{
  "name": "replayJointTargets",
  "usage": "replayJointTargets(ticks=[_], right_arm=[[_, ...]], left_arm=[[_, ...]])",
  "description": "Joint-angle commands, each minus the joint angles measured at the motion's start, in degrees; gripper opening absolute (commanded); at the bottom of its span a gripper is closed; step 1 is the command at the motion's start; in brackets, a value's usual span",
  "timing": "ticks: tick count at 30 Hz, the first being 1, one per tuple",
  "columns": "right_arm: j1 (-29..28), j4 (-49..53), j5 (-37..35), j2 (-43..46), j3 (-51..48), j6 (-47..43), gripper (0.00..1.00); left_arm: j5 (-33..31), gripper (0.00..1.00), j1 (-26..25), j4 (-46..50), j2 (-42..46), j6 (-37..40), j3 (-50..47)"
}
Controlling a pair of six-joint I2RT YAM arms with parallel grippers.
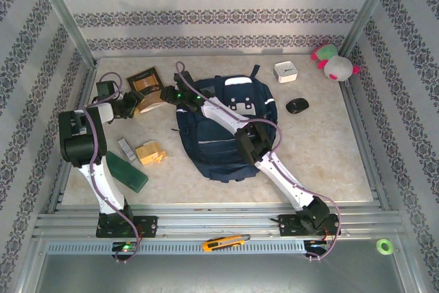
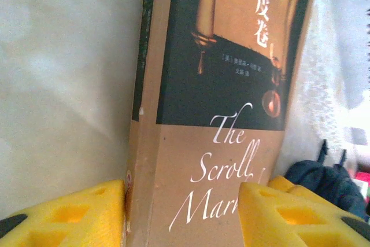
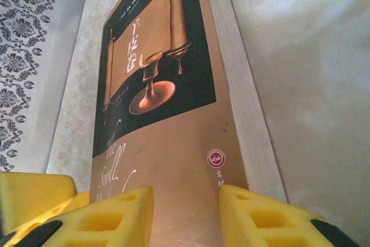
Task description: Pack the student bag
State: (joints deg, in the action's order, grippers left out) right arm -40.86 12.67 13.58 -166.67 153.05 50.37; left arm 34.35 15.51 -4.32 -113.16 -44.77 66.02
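Looking down on the student bag [image 1: 226, 128], lying flat and front-up in the middle of the pale marbled tabletop [image 1: 329, 156]. Running its long axis almost top-to-bottom in the frame, leaning slightly: white-patched top end pointing toward the upper right, rounded bottom end toward the lower left. Showing soft, creased navy fabric, pale reflective stripes across the front pockets and a dark strap trailing off the top end. Sitting well apart to the right of that top end, a black computer mouse [image 1: 297, 106] and a small white box [image 1: 285, 72].

Crossing over the bag's lower right half with the right arm; reaching the right gripper [image 1: 169, 92] to the bag's upper left corner, just beside the fabric edge. Keeping farther left with the left gripper [image 1: 140, 106], apart from the bag. Meeting between the two at a paperback book [image 1: 146, 81], upper left of the frame: glossy tan-and-black cover with a scroll and goblet, white page block.

Holding the left gripper part open at the book's lower end, blocky yellow foam fingers [image 2: 69, 212] by the spine and over the cover, navy fabric peeking in at that wrist view's lower right. Flanking the book's lower cover with the right gripper's yellow fingers [image 3: 110, 212]; impossible to tell whether gripping or merely hovering.
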Motion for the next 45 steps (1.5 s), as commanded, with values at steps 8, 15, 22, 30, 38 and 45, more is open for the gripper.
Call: replayJointTargets(ticks=[8, 15, 22, 30, 38, 45], right_arm=[[-0.6, 5.2, 3.7, -0.6, -0.1, 2.3, 0.33], [-0.4, 5.0, 3.9, -0.2, -0.2, 2.4, 0.33], [-0.1, 4.9, 4.1, 0.4, -0.3, 2.5, 0.32], [0.3, 4.1, 4.1, 2.0, -2.4, 2.6, 0.32], [0.5, 3.2, 4.4, 3.7, -3.7, 2.6, 0.32], [1.0, 1.8, 4.7, 6.3, -7.1, 2.7, 0.32]], left_arm=[[7.8, 0.52, -1.4, -10.9, 2.9, -4.2, -0.2], [8.4, 0.51, -2.1, -13.8, 0.0, -5.7, 1.0], [7.6, 0.52, -2.9, -14.0, -0.6, -5.2, 2.3], [8.4, 0.51, -3.7, -17.8, -1.2, -6.9, 2.8], [6.4, 0.46, -4.9, -13.9, -2.1, -3.5, 5.1], [2.8, 0.44, -5.8, -5.8, -2.5, 2.3, 9.2]])
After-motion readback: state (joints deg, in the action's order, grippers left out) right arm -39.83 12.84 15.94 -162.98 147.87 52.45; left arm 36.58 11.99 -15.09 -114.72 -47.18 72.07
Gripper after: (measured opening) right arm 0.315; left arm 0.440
